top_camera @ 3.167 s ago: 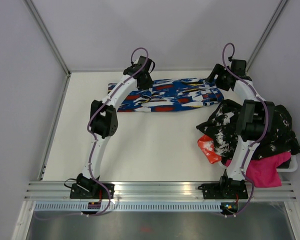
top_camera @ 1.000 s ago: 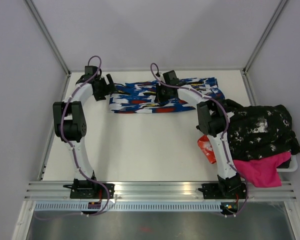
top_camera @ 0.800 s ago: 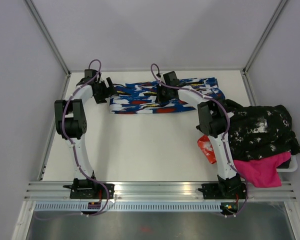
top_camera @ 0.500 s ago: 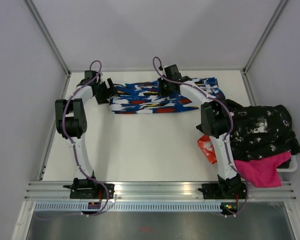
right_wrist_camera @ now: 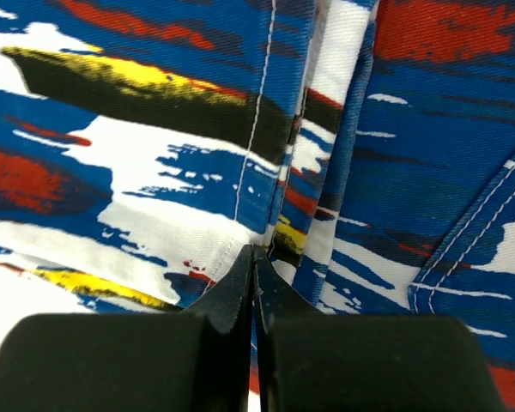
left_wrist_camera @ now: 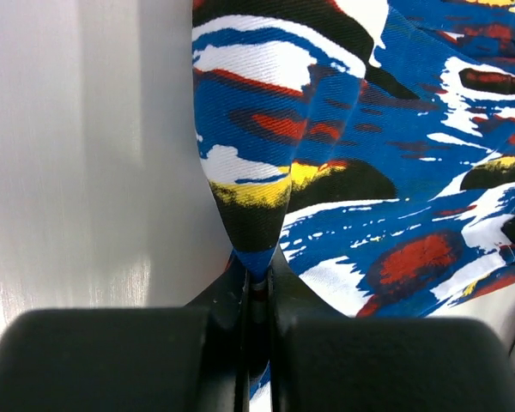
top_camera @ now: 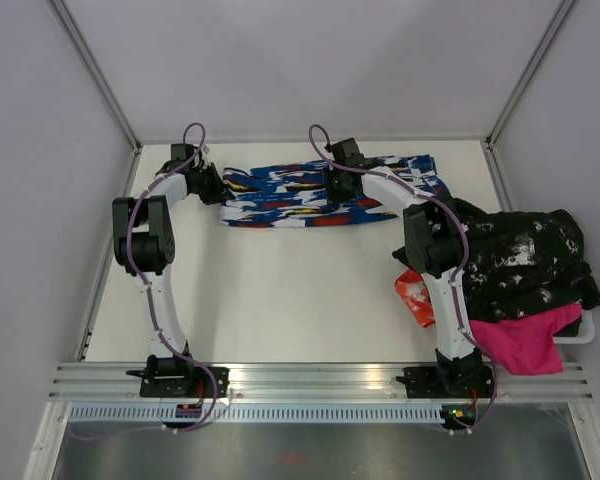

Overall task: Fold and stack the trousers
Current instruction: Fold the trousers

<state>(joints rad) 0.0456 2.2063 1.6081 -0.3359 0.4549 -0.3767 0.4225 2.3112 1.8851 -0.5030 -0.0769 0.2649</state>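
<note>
Top external view, from the left: a narrow strip of bare desk runs between the left wall and the left arm, whose wrist reaches to the far left corner. The left gripper sits at the left end of the trousers, which lie as a long flat band close along the far edge of the desk. In the left wrist view the gripper has its fingers pressed tight on a pinch of the trousers, and the cloth rises in a peak from the bare desk beside it. In front of the band, a broad stretch of open desk spreads to the near rail, with only the two arms crossing its sides. The right gripper comes down on the band right of its middle. The right wrist view shows that gripper closed to a thin line on a folded seam of the trousers. The right end of the band lies just beside a heap of black-and-white clothes; whether they touch I cannot tell. That heap fills the right side and hangs past the desk's right edge, over a pink garment, with an orange-red piece at its near left.
</note>
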